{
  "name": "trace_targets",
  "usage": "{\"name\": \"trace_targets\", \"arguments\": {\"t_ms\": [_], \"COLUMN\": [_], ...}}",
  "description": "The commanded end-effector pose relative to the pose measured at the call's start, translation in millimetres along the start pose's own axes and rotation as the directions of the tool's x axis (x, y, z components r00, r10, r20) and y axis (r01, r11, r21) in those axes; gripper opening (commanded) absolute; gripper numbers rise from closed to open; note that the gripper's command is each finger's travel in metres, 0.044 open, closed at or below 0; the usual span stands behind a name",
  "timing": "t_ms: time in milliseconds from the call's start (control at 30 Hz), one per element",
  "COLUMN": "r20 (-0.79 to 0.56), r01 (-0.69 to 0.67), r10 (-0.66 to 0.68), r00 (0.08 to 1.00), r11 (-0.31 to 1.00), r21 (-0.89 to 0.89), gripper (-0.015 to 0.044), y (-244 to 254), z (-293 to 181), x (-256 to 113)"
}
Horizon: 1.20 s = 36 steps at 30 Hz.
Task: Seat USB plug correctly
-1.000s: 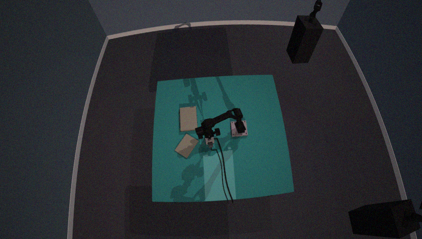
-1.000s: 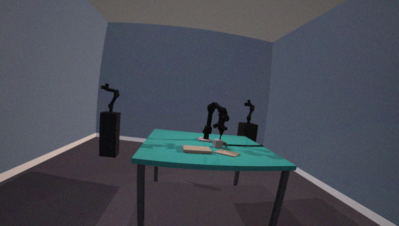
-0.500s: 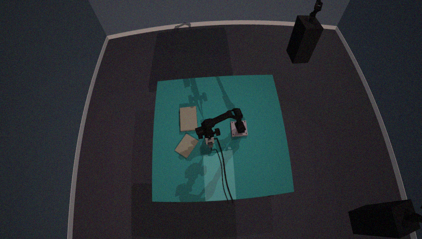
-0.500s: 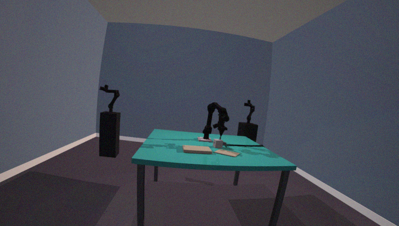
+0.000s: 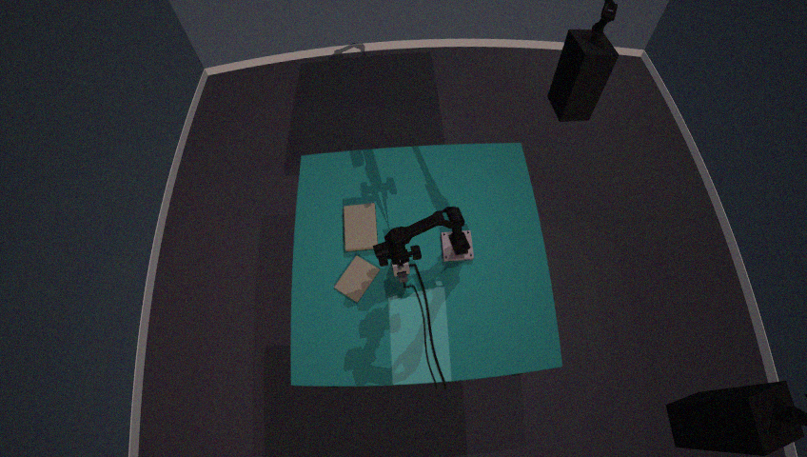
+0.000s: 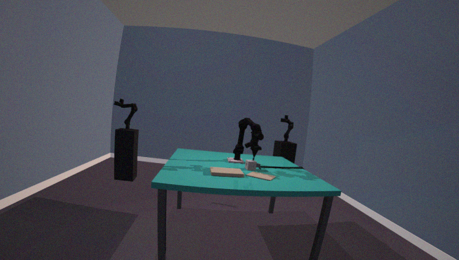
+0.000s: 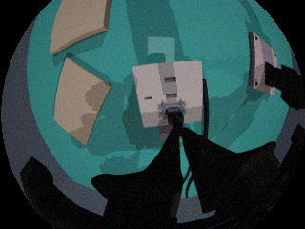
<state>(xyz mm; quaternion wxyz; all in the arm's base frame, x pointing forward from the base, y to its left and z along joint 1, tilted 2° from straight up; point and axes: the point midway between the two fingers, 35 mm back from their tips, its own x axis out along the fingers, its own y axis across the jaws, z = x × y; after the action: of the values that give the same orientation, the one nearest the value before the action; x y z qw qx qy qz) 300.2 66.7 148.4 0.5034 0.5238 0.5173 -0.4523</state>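
Note:
The pale power cube [image 5: 400,268] [image 6: 250,165] [image 7: 148,78] stands on the teal table [image 5: 498,317] [image 6: 190,183]. In the wrist view its top shows two dark slots in a central row and a smaller slot to the left. My gripper [image 6: 254,158] [image 7: 178,132] points down over the near edge of that top and is shut on the USB plug [image 7: 174,117]. The plug's body is dark, with grey parts around it. The fingers hide part of it, and I cannot tell its way round or whether its tip is in a socket.
Two tan slabs [image 5: 360,227] [image 5: 356,279] [image 6: 227,171] [image 6: 261,175] [image 7: 81,102] lie beside the cube. Dark cables [image 5: 428,323] [image 6: 280,167] [image 7: 205,107] run from the cube's area to the table edge. The arm's pale base plate [image 5: 466,254] [image 7: 257,62] is on the other side.

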Motion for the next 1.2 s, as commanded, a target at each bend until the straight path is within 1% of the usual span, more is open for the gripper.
{"name": "trace_targets", "arguments": {"t_ms": [0, 1167], "r20": [-0.003, -0.003], "r01": [-0.002, -0.002], "r10": [0.002, 0.002], "r00": [1.0, 1.0], "r11": [1.0, 1.0], "r21": [-0.004, -0.004], "gripper": [0.0, 0.0], "y": [0.6, 0.6], "z": [-0.3, 0.1], "x": [0.7, 4.9]}}
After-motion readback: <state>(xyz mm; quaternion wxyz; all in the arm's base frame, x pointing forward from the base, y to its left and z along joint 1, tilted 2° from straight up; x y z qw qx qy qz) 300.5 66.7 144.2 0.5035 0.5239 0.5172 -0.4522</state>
